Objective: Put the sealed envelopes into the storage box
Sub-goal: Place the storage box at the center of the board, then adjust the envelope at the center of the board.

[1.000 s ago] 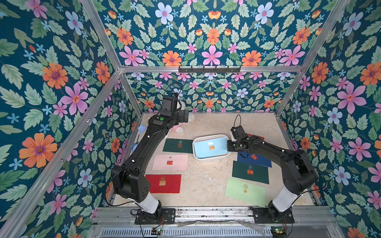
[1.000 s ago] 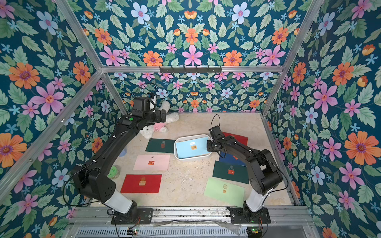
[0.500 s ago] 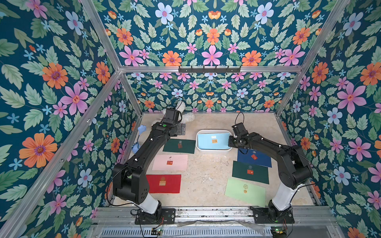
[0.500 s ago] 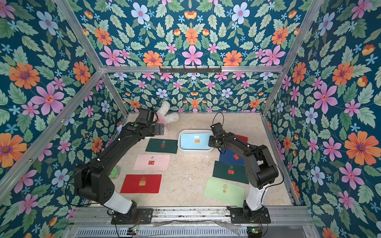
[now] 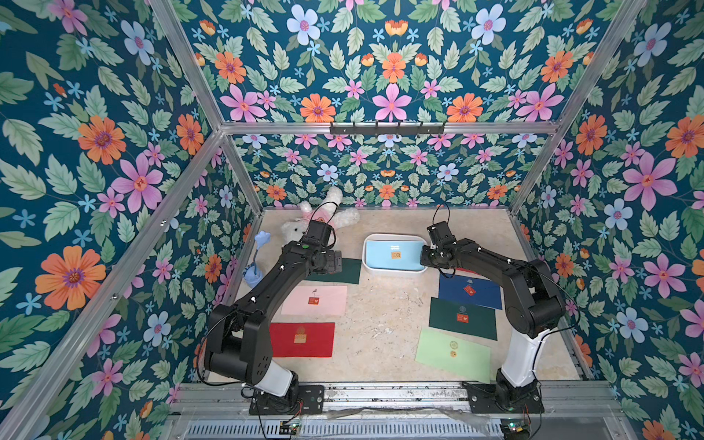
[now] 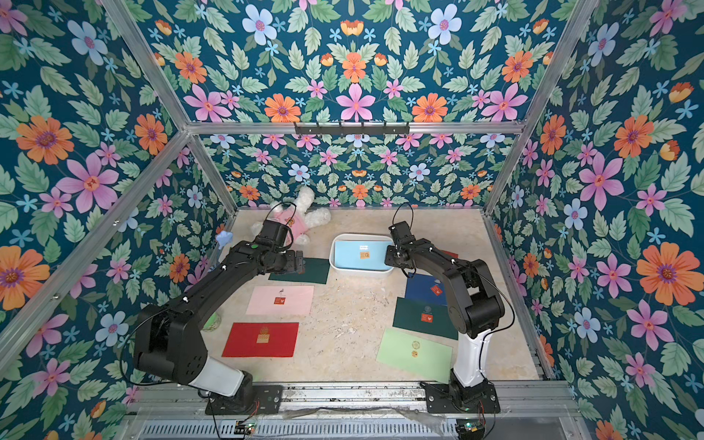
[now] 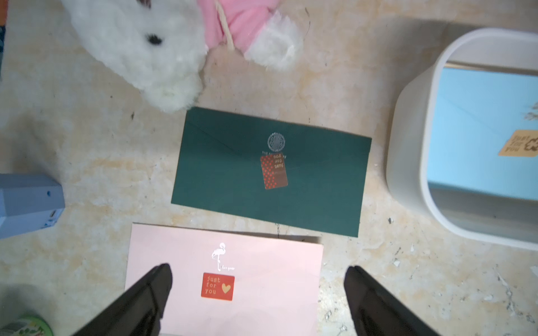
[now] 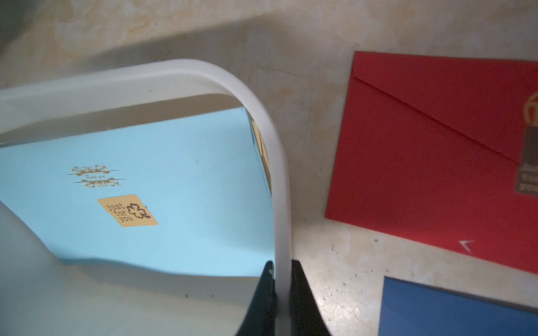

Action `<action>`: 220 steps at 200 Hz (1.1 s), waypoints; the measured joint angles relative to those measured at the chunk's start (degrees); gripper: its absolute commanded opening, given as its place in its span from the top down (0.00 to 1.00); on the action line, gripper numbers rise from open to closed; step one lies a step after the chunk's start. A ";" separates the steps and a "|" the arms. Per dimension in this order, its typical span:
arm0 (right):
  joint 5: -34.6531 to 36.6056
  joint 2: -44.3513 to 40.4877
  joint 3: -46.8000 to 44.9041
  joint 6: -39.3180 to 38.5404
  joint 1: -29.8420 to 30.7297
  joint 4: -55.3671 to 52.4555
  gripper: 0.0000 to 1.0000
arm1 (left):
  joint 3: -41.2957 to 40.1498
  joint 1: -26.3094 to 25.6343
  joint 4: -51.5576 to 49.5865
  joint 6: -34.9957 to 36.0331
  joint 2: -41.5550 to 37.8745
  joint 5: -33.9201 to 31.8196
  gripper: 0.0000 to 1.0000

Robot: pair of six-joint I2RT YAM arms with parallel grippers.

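At the box (image 8: 263,116) rim, right fingers (image 8: 302,296) pinch the wall; left fingers (image 7: 151,291), spread wide near the pink envelope (image 7: 270,270), should nip one edge off the desk (image 7: 102,145).

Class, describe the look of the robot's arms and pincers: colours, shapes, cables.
The left arm and right arm are black jointed links on white lower segments, each with a black cable loop. The left pincer and right pincer have tapered black fingers.
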 measured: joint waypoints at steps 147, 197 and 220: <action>-1.29 -16.79 -8.55 -2.93 2.73 -4.81 0.47 | -14.86 -2.43 4.46 -5.40 5.03 1.27 0.14; -2.58 -17.64 -12.28 -2.01 4.52 -4.02 0.46 | -15.45 -5.33 7.02 -5.88 7.54 1.05 0.14; -2.62 -18.25 -13.51 -1.20 4.48 -3.48 0.46 | -16.11 -8.20 9.57 -7.58 7.89 0.57 0.14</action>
